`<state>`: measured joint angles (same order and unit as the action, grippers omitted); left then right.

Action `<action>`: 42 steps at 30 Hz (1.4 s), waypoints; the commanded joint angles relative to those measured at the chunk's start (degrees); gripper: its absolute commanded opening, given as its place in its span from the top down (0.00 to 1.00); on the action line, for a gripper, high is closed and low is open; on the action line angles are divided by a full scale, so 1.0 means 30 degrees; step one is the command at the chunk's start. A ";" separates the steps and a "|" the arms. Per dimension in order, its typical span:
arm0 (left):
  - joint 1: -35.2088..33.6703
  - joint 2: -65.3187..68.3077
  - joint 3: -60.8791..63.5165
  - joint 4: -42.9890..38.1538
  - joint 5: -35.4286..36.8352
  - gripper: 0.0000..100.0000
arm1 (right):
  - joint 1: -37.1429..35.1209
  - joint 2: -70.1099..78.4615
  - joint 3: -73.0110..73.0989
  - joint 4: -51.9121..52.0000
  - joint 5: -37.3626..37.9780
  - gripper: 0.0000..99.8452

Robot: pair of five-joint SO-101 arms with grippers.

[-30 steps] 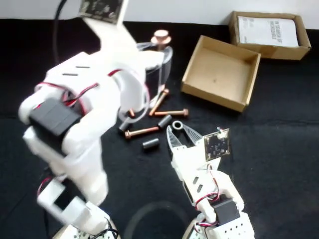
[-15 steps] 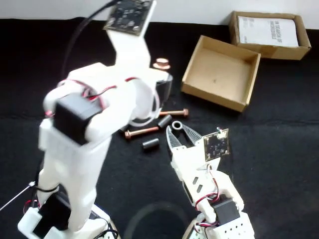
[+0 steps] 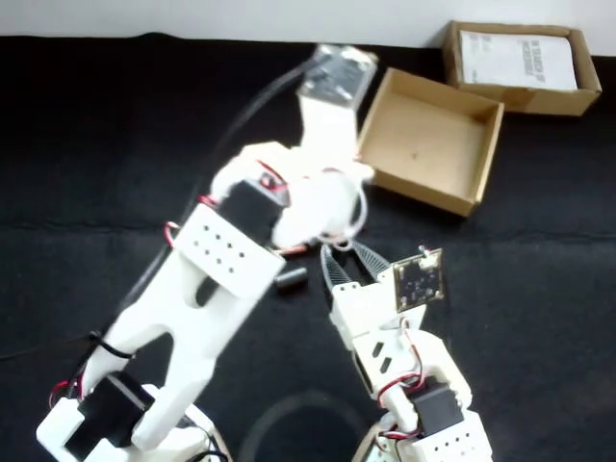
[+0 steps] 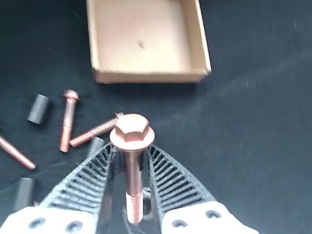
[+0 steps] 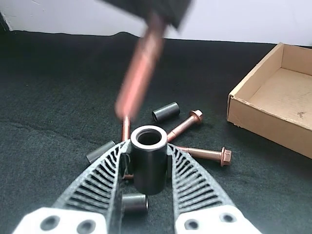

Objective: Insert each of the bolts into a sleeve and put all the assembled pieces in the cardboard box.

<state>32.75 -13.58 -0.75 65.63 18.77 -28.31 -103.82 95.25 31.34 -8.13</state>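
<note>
Tabletop [image 3: 96, 144]: black cloth under everything I work on.
Left arm [image 3: 212, 289]: mine, white, stretched from the near edge out over the parts, with its wrist close to the box.
Right arm [image 3: 404, 366]: mine, white, low at the near edge and pointing at the parts.
Cardboard box [image 3: 423, 135]: open-topped with its brown floor showing, on the far side of the tabletop beyond the loose parts.
Second box [image 3: 568, 101]: in the far corner just behind the first, with a printed sheet in it.
Left pincer [image 4: 130, 156]: narrowed onto the shank of a copper bolt.
Right pincer [image 5: 148, 146]: clamped around a dark sleeve.
Held bolt [image 4: 131, 136]: hex head away from my palm; from the right wrist it hangs tilted over the sleeve, its tip near the rim and not inside.
Held sleeve [image 5: 148, 165]: upright with its mouth open upward, between my right fingers.
Loose bolts [image 5: 184, 126]: several lying flat on the cloth between the pincers and the box.
Loose sleeves [image 5: 165, 112]: lying among the bolts, none of them joined to a bolt.
</note>
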 commanded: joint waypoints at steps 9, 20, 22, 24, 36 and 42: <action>0.0835 -0.2212 0.3062 -0.4278 0.0117 0.99 | -0.0132 -0.0366 0.0864 -0.0425 -0.0234 0.99; 0.1714 -0.9480 1.4432 -1.0960 -0.1377 0.99 | -0.0073 -0.0366 0.0894 -0.0425 -0.0234 0.99; 0.2037 -1.1033 1.6190 -1.1956 -0.1670 0.99 | -0.0073 -0.0366 0.0894 -0.0425 -0.0234 0.99; 0.2212 -1.2205 1.7451 -1.2806 -0.1641 0.99 | -0.0073 -0.0366 0.0894 -0.0425 -0.0234 0.99; 0.2212 -1.3260 2.0029 -1.3773 -0.1670 0.99 | -0.0044 -0.0366 0.0894 -0.0396 -0.0234 0.99; 0.2125 -1.3114 2.0703 -1.3861 -0.1670 0.99 | -0.0044 -0.0366 0.0747 -0.0366 -0.0205 0.99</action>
<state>38.20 -51.91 60.88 24.48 14.20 -28.57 -103.74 95.34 31.43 -8.13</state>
